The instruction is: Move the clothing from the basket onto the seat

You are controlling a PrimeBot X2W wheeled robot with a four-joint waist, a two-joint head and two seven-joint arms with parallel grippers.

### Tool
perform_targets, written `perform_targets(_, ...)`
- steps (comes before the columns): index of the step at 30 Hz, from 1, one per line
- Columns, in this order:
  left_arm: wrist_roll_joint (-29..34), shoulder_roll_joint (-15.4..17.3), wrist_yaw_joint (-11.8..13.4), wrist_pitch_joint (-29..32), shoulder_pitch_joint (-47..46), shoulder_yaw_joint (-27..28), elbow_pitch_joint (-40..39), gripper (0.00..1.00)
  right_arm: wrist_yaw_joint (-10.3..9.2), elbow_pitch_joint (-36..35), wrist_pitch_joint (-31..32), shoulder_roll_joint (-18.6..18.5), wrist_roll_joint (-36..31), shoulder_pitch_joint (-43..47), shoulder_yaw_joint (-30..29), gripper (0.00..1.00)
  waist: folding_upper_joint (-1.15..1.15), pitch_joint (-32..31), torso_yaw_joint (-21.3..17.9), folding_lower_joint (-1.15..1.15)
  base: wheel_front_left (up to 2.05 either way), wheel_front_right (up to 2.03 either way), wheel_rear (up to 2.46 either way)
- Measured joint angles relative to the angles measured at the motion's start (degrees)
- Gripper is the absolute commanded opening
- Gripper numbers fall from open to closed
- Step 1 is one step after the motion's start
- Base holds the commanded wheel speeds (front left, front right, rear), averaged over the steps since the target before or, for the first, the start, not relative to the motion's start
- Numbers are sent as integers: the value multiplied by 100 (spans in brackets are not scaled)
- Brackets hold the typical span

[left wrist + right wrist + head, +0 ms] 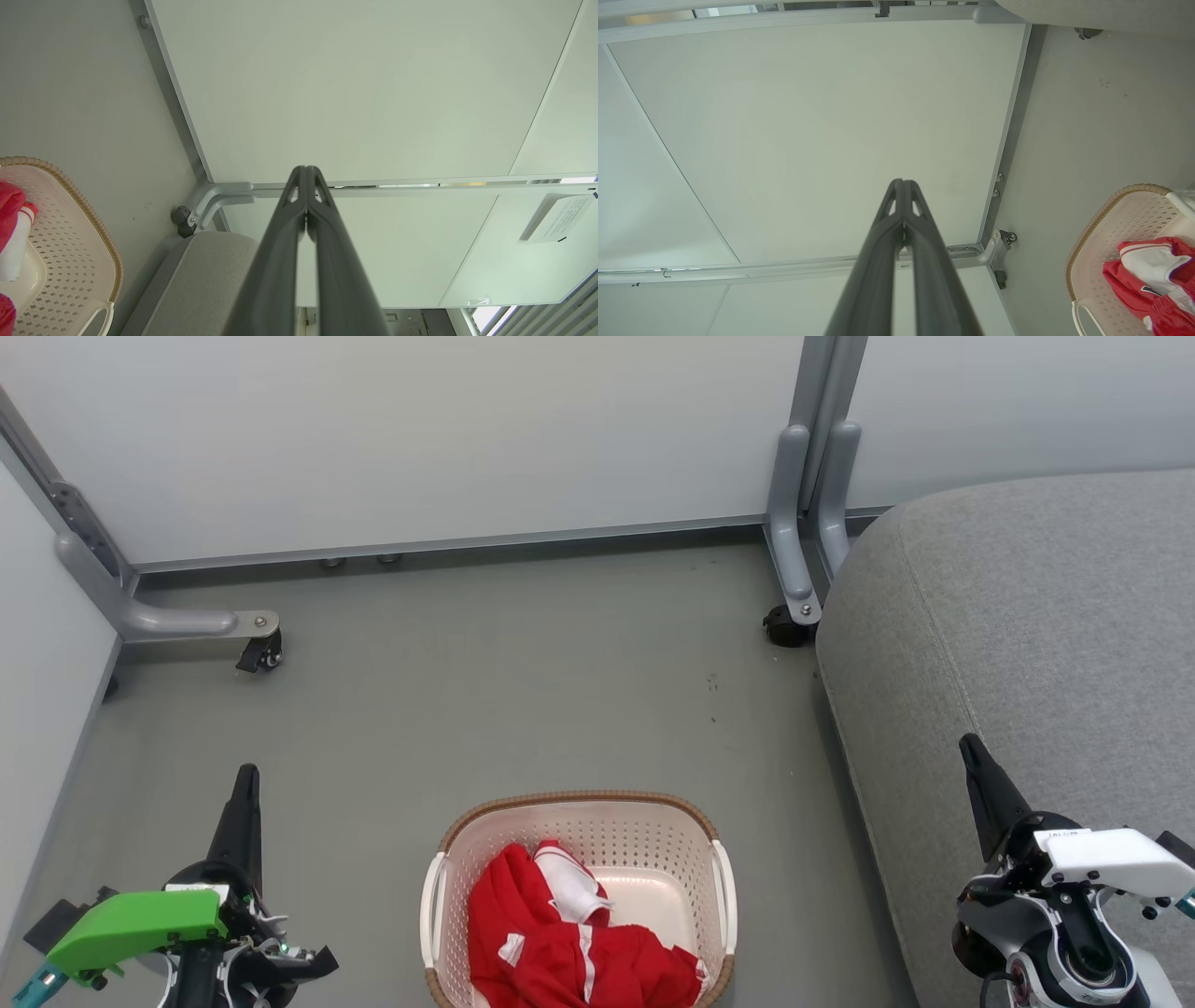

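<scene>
- 1 basket (579, 798) stands on the floor (513, 672), near the 1 grey seat (1027, 644), not touching it.
- 1 heap of red clothing (560, 952) lies inside the basket, toward its left wall; I cannot count the pieces.
- 2 pincers: left pincer (247, 775) and right pincer (968, 745), both pressed together, empty.

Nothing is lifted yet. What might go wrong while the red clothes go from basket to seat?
1. The clothing lies bunched in one heap in the basket; one grab may lift only part, or trail a garment over the rim.
2. The left gripper and right gripper stand outside the basket with jaws shut; reaching in like that would just push the fabric.
3. The seat has a rounded edge; cloth dropped near it may slide to the floor.
</scene>
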Motion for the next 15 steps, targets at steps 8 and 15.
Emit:
perform_targets(8,0,0,0,0,0,0,0,0,0,0,0,1,0,0,0,0,0,0,0,0,0,0,0)
perform_targets(15,0,-21,5,-5,71,-11,124,100,-1,108,-1,35,1,74,3,100,0,0,0,0,0,0,0)
